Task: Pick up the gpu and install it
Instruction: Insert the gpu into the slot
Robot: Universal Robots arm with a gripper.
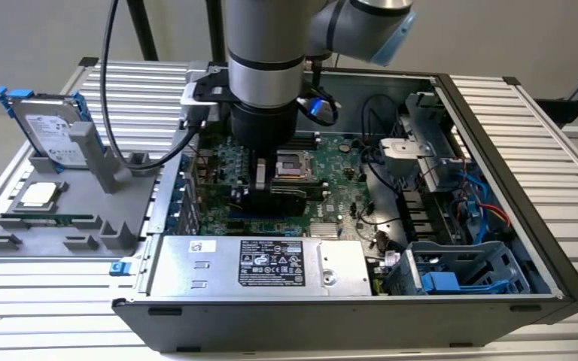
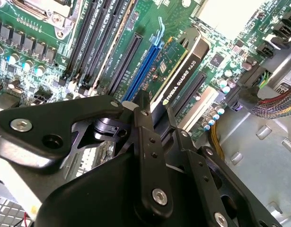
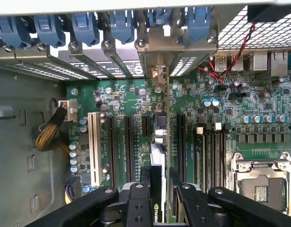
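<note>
The gpu (image 1: 274, 201) stands on edge low over the motherboard (image 1: 345, 188) inside the open computer case. My gripper (image 1: 269, 184) comes straight down from above and is shut on the card's upper edge. In the second wrist view the gpu (image 2: 183, 71) shows its green board and black cooler beside the long blue slot (image 2: 143, 66), with my gripper (image 2: 157, 106) clamped around it. In the first wrist view the gpu (image 3: 157, 156) is seen edge-on between my fingers (image 3: 145, 189), its silver bracket end (image 3: 158, 73) at the rear slot openings. Whether it is seated in a slot I cannot tell.
A grey fixture tray (image 1: 8, 248) at the exterior view's left holds a hard drive with blue rails (image 1: 53, 135), a processor (image 1: 38, 194) and a memory stick (image 1: 48, 220). The power supply (image 1: 259, 263), a blue drive cage (image 1: 460, 274) and cables (image 1: 470, 203) crowd the case.
</note>
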